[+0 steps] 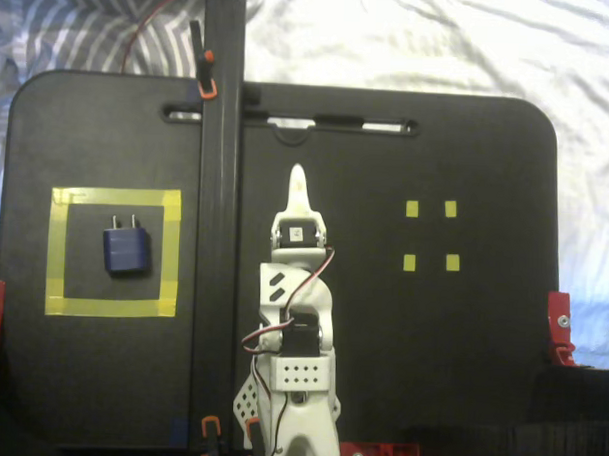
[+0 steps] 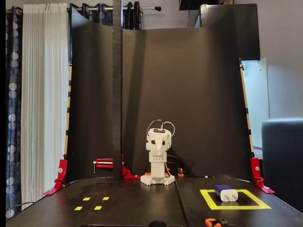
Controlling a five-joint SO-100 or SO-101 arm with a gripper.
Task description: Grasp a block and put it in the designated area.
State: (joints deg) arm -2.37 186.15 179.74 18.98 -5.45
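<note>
Black table (image 1: 459, 374) sits on a white rumpled sheet (image 1: 441, 43); from the front camera I see a black backdrop (image 2: 189, 94) behind it and curtains (image 2: 38, 94) off to the left.

Arm (image 1: 293, 328) is folded low over its base, centred along the table's near edge in the top camera, forearm tucked down. Gripper (image 1: 298, 178) points straight out toward the table's far edge, fingers reading as one narrow tip, so I call them together with nothing between them. From the front the arm (image 2: 159, 151) is a compact stack; I can't tell the fingers there.

Block (image 1: 127, 248) lies inside the yellow tape square (image 1: 115, 197), well to the left of the arm in the top camera, prongs toward the far edge, clear of the tape on all sides. Front camera: block (image 2: 226, 193) in the square (image 2: 236, 206), right of the arm.

Flat black bar lies between arm and square. Four small yellow tape marks (image 1: 430, 235) lie right of the arm. Red clamps (image 1: 559, 327) sit at the table's side edges.
</note>
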